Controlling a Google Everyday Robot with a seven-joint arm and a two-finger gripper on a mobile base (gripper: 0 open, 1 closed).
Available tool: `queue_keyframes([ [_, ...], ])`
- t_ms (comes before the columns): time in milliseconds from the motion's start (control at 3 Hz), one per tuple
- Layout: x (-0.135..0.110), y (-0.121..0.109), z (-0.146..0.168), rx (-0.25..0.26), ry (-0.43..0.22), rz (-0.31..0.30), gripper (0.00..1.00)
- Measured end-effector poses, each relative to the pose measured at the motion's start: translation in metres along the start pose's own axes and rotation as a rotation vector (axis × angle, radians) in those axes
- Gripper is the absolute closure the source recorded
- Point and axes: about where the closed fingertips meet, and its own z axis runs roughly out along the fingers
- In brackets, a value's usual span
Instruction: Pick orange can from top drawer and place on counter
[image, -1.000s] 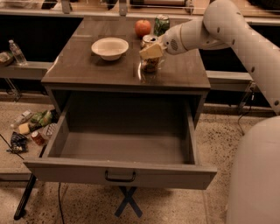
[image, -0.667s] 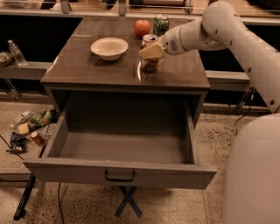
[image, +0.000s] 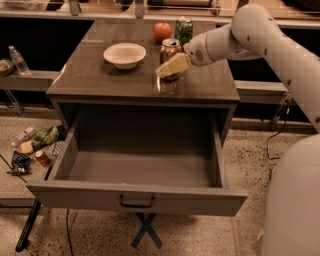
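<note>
The orange can (image: 170, 48) stands upright on the counter (image: 95, 77), right of centre, with its silver top showing. My gripper (image: 173, 65) reaches in from the right on its white arm and sits right at the can's lower body, covering the front of it. The top drawer (image: 135, 196) is pulled wide open below the counter; its inside is bare, and the dark bar handle (image: 136, 202) shows at the centre of the front panel.
A white bowl (image: 125, 54) sits left of the can. A red apple (image: 161, 31) and a green patterned can (image: 183, 29) stand behind it. Litter (image: 35, 147) lies on the floor at the left. My white body (image: 295, 200) fills the lower right.
</note>
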Motion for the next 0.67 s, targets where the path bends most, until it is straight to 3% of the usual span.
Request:
queue_keyframes([
  [333, 0.005, 0.011, -0.028, 0.048, 0.014, -0.005, 0.0],
  [667, 0.011, 0.024, -0.079, 0.139, 0.037, -0.002, 0.0],
])
